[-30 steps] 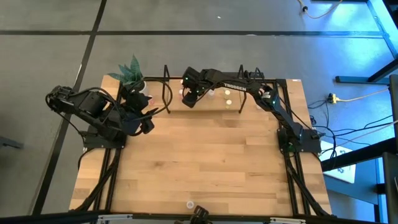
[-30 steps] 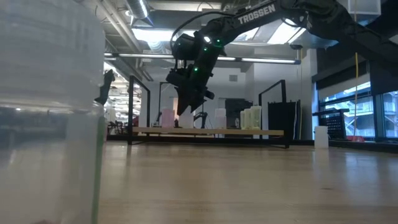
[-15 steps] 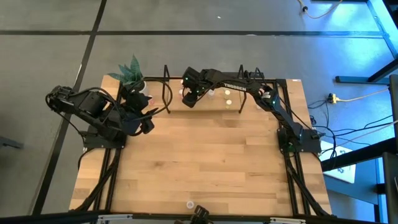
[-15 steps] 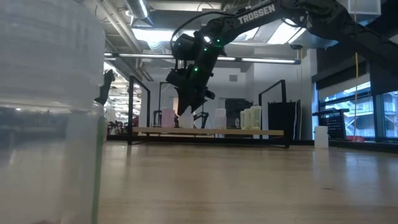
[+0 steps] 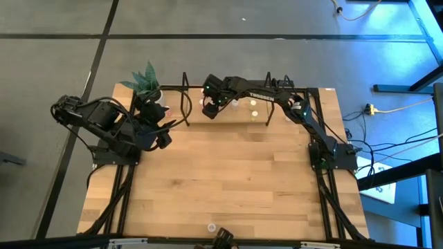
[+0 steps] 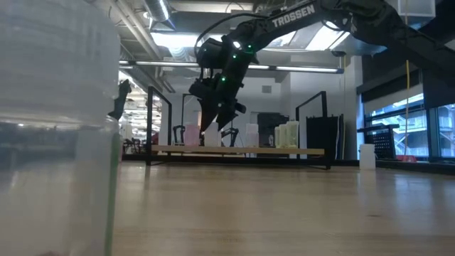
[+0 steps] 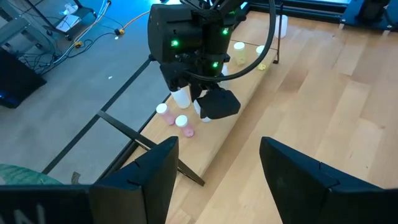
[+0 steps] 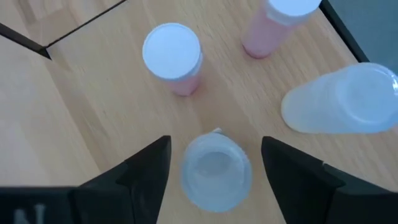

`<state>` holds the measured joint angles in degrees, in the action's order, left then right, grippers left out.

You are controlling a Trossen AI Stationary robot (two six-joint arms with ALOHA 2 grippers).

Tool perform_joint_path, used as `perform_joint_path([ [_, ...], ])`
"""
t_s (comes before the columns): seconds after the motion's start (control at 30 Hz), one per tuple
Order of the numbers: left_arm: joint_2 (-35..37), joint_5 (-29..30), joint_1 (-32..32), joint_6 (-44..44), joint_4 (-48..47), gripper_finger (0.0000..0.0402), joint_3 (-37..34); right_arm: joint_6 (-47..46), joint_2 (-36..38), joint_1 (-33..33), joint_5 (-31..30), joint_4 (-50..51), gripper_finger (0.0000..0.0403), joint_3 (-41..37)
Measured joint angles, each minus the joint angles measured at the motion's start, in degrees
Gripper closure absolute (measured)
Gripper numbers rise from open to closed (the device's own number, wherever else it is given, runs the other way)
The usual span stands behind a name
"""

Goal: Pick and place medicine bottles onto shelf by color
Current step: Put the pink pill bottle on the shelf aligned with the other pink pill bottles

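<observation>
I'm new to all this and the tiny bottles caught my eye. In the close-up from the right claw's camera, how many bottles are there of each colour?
Pink bottles: 2
Whitish bottles: 2
Total: 4

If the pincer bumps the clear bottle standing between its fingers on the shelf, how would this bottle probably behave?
The clear bottle looks like a small upright cylinder, so a side bump from the right pincer would probably tip it, and then it may roll. It seems light and stiff, likely plastic. Two pink bottles stand near on the shelf, so it might knock them.
</observation>
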<state>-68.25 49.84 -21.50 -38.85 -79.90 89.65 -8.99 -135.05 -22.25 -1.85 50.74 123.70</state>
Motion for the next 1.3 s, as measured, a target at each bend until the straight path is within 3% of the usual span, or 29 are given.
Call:
perform_joint_path([
  [0.53, 0.0, 0.0, 0.0, 0.0, 0.0, 0.0182, 0.0, -1.2, 0.8, 0.0, -0.1, 0.2, 0.0151, 0.3],
  [0.9, 0.0, 0.0, 0.0, 0.0, 0.0, 0.0182, 0.0, -1.1, 0.9, 0.2, -0.7, 10.1, 0.0151, 11.3],
  [1.3, 0.0, -0.4, 0.0, 0.0, 0.0, 0.0182, 0.0, 1.7, 10.9, 1.9, 1.2, 12.9, 0.0151, 11.3],
])
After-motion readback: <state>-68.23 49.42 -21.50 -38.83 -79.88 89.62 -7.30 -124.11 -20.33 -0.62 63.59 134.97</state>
